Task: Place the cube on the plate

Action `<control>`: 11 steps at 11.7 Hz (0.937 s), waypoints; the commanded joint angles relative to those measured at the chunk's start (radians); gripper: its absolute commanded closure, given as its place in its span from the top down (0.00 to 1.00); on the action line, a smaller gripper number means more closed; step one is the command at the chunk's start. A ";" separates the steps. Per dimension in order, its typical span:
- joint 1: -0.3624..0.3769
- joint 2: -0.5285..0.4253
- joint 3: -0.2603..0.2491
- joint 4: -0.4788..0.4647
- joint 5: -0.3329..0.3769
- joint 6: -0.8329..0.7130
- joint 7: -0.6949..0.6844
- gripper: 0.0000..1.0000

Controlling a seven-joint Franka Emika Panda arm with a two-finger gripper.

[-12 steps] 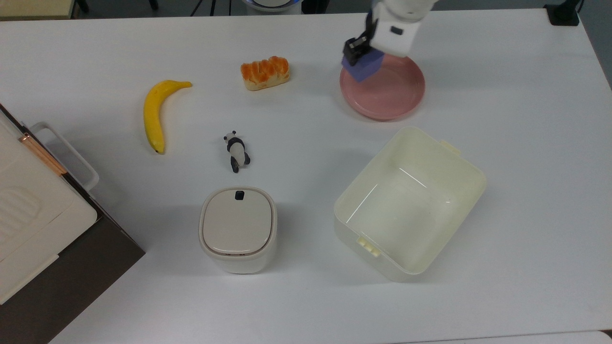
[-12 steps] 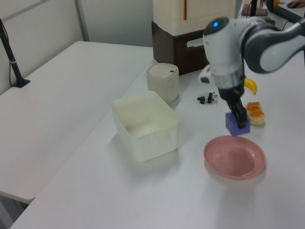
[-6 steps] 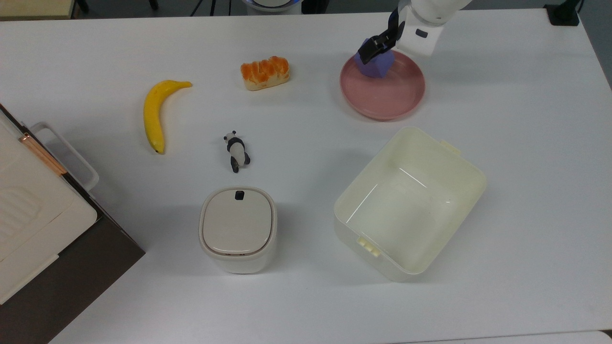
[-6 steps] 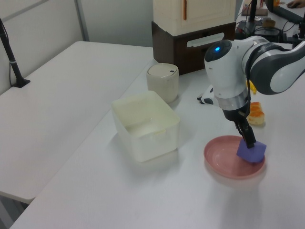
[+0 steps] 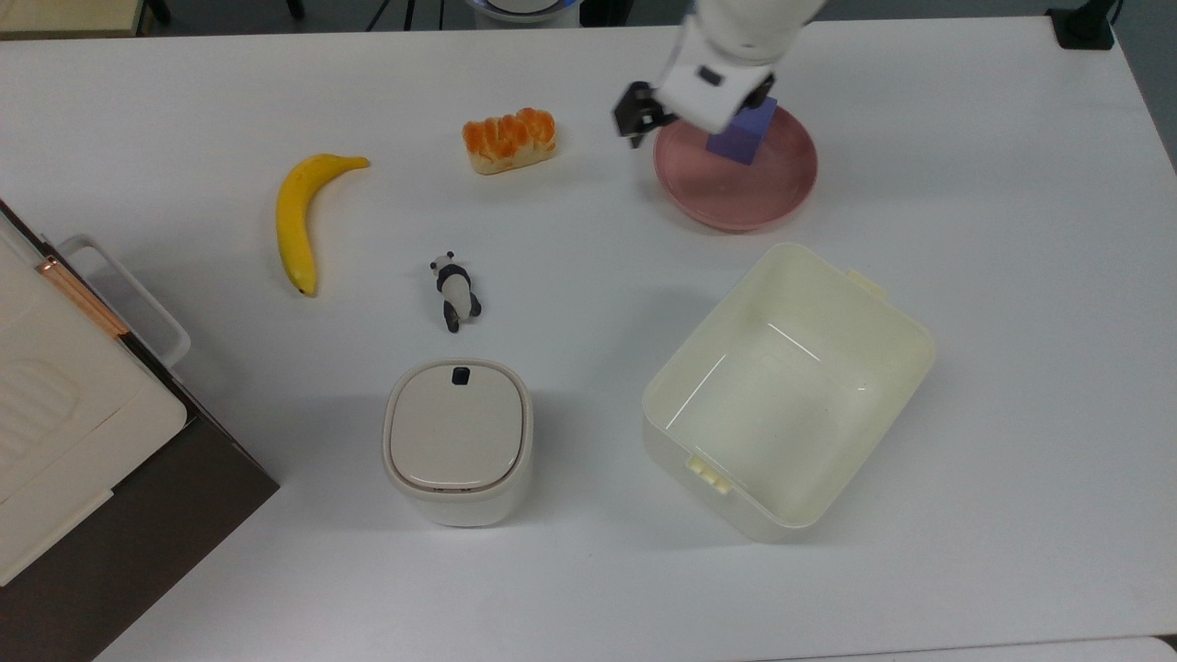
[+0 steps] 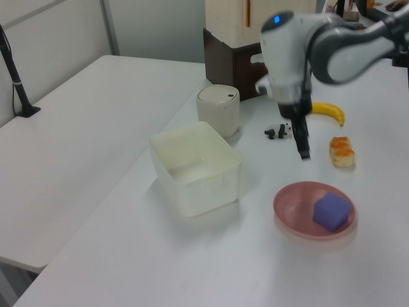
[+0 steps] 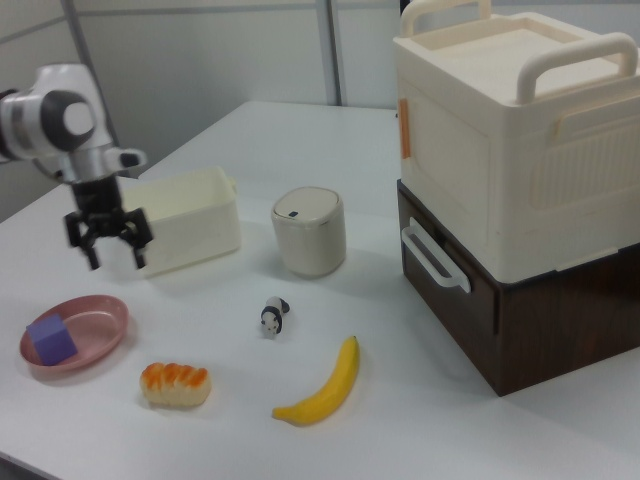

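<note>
One cube [image 6: 332, 212] is sitting flat on one plate [image 6: 295, 212], faces square, no long axis. My gripper [image 7: 108, 238] is hanging above the surface [image 5: 965, 276] beside it, fingers [image 7: 136, 250] spread wide, empty.

White table [image 5: 993, 165] bearing plate [image 5: 736, 198], tub [image 5: 906, 354], banana [image 5: 296, 216], probably bread [image 5: 508, 140]

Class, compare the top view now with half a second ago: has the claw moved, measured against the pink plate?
Yes. The claw has shifted a little and is over the plate's left edge, leaving the cube on the plate.
</note>
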 commanded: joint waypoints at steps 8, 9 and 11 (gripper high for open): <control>-0.313 -0.188 -0.091 0.124 -0.003 -0.051 0.019 1.00; -0.314 -0.196 -0.092 0.124 0.000 -0.055 0.019 1.00; -0.321 -0.197 -0.108 0.130 0.009 -0.066 0.007 1.00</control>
